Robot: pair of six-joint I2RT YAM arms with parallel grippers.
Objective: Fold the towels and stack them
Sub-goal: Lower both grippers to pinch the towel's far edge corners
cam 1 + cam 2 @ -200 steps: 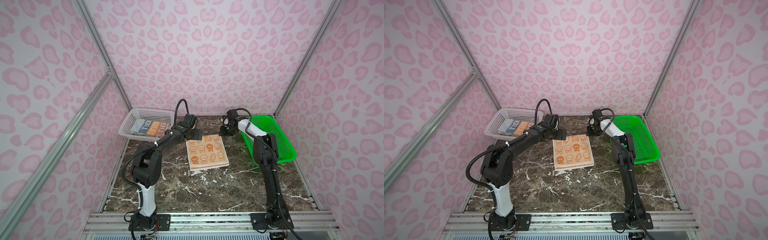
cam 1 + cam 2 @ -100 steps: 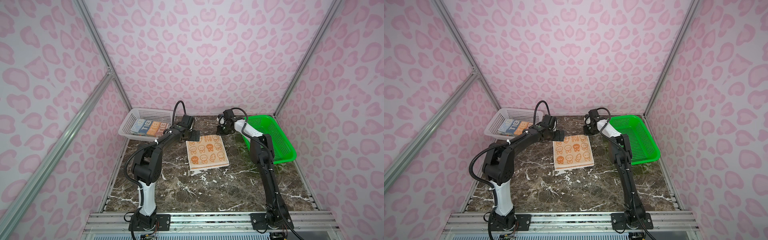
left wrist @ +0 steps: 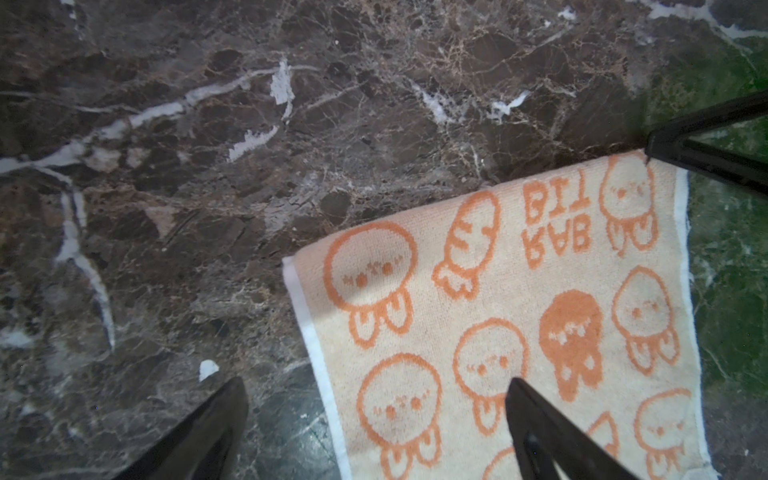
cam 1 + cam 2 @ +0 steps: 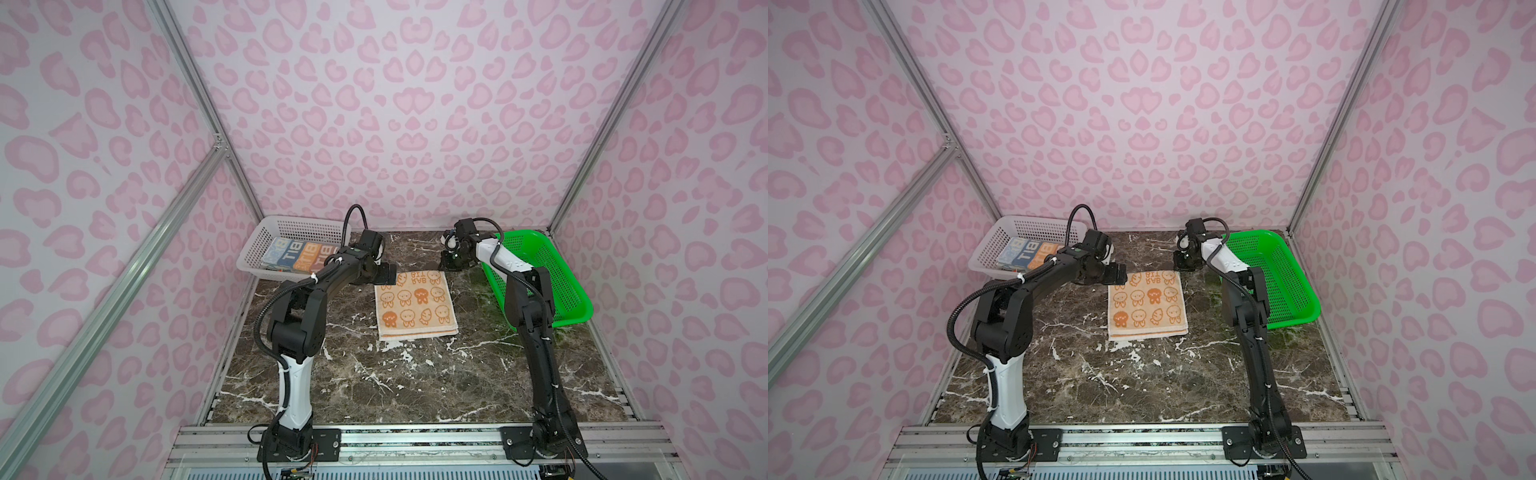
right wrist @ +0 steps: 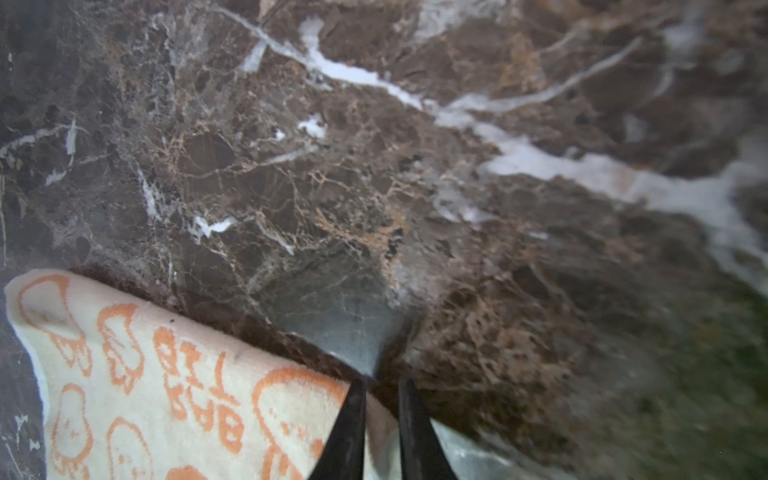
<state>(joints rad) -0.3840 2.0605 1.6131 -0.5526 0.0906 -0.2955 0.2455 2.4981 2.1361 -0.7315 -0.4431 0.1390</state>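
At the far left stands a white perforated plastic basket (image 4: 266, 249), with a folded blue-and-orange block towel (image 4: 305, 257) lying inside it. Next we see the left gripper (image 4: 385, 275), jaws spread wide and empty. In the left wrist view one of its fingers (image 3: 208, 428) is over bare stone and the other is over cloth, so they straddle the far left corner.

The orange-on-cream terry towel (image 4: 415, 305) lies flat on the dark brown marble table (image 4: 374, 386), in the middle between the two arms. It is folded, with layered edges showing along its near side. It carries rows of orange rabbit faces, a carrot and "RABBIT" letters at the far edge, with a white border.

The right gripper (image 4: 451, 266) is on the far right corner. Its jaws are drawn narrow, and we make out cream cloth between them in the right wrist view.

Rightmost sits a bright green perforated plastic basket (image 4: 557, 286), whose inner rim is crossed by the right arm.
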